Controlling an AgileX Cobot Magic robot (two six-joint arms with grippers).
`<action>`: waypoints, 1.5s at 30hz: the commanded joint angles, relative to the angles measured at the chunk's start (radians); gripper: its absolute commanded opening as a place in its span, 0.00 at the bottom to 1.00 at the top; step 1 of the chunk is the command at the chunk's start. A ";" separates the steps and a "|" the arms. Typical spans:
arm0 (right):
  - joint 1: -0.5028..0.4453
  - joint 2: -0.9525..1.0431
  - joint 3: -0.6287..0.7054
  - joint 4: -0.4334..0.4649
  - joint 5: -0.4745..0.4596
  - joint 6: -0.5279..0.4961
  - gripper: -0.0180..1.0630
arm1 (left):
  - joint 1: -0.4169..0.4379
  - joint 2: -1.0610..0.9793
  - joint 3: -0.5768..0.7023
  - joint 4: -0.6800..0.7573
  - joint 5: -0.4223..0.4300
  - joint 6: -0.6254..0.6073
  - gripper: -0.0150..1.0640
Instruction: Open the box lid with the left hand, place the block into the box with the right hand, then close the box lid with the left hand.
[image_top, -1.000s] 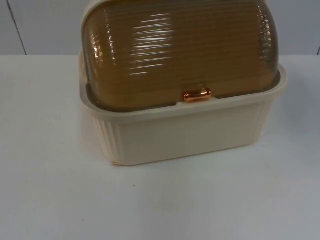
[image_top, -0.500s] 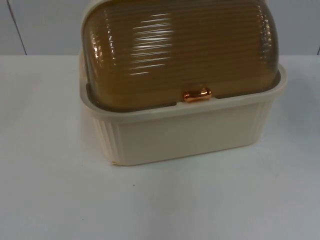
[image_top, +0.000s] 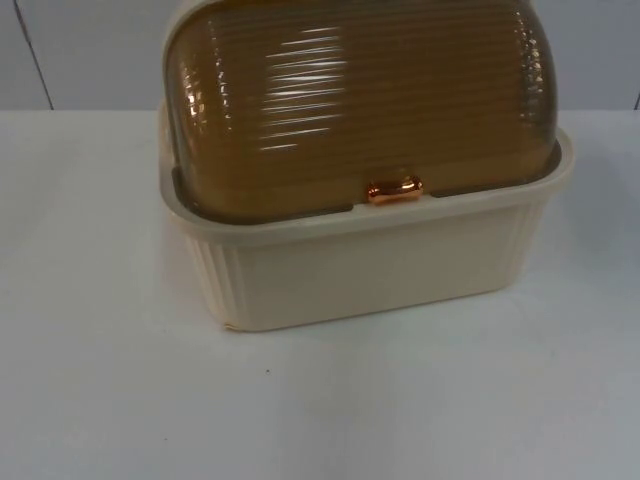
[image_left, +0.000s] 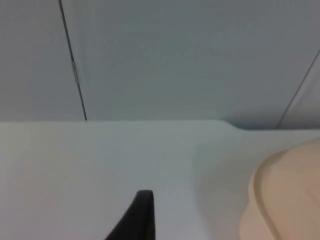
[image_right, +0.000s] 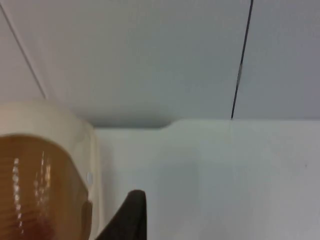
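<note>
As before, box (image_top: 365, 255) w/ lid (image_top: 355, 100) shut, nothing moved, table (image_top: 100, 380).

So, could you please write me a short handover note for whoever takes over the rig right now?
Left claw: low over the white table, left of the box; holding nothing that I can see. Whether it is open cannot be told.
Right claw: waiting on the box's right side, beside the lid.
Box: cream base on the table near the grey partition wall, amber ribbed lid down, copper handle at its front edge.
Done: nothing visible; lid shut.
Left: open the lid, put the block in, close the lid.
</note>
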 joint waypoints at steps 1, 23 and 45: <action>0.003 -0.004 -0.020 0.001 -0.072 -0.002 0.98 | -0.004 -0.050 0.003 -0.011 -0.045 -0.005 0.99; 0.003 -0.189 0.057 -0.033 0.059 -0.023 0.98 | -0.021 -0.350 0.003 0.160 0.202 0.018 0.99; 0.001 -0.808 0.072 -0.074 0.362 0.030 0.98 | -0.021 -0.985 0.003 0.159 0.447 0.018 0.99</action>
